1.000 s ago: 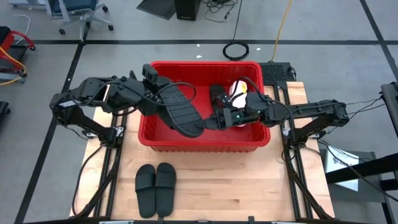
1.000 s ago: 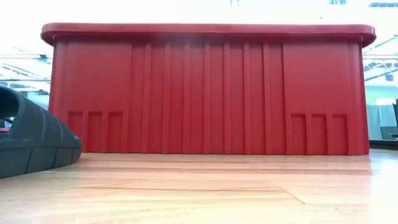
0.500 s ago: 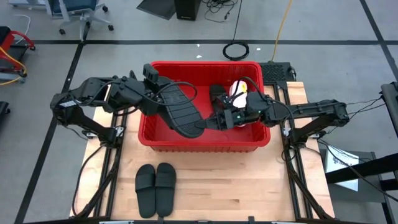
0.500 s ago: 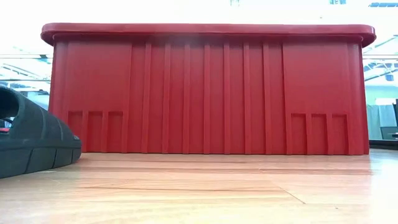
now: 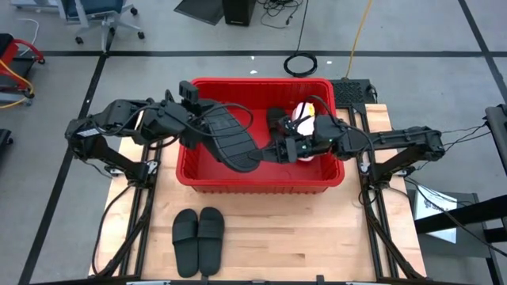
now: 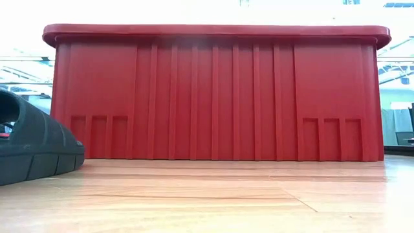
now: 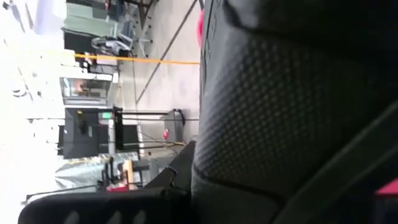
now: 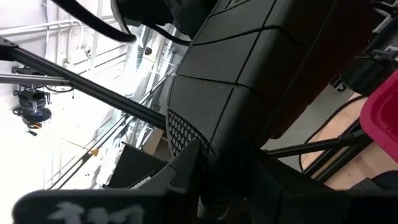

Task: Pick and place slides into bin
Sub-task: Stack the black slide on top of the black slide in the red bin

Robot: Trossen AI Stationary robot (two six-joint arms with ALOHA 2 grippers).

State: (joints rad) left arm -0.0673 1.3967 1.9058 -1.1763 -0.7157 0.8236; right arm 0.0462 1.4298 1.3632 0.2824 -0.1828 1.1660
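Note:
The red bin (image 5: pixel 261 81) stands at the table's far middle; its near wall fills the low view (image 6: pixel 213 97). A black slide (image 5: pixel 230 138) hangs over the bin's left half, ribbed sole up. My left gripper (image 5: pixel 200 119) is at its far-left end and my right gripper (image 5: pixel 269 154) at its near-right end, both shut on it. Inside the bin's right half lie a pale pink slide (image 5: pixel 305 117) and a black slide (image 5: pixel 277 119). Two black slides (image 5: pixel 198 237) lie side by side on the table near the front edge. My left gripper holds the black slide by its far-left end (image 5: pixel 207 120), coming level from the table's left. The slide's dotted footbed (image 7: pixel 286 106) fills the right part of the left wrist view; a finger shows at the bottom left. The slide is lifted clear, about level, high above the bin's floor. My right gripper pinches the slide's near-right end (image 8: pixel 205 146) between its two fingers, coming level from the table's right. The ribbed sole (image 8: pixel 236 74) runs away from the fingers, along them. That end is about as high as the other, above the bin.
One of the table's black slides shows at the low view's left edge (image 6: pixel 32 145). Bare wood lies in front of the bin and to the right of the pair. Both arms reach over the bin's side rims.
The held black slide has stayed about in place, along with both grippers; its hold looks unchanged.

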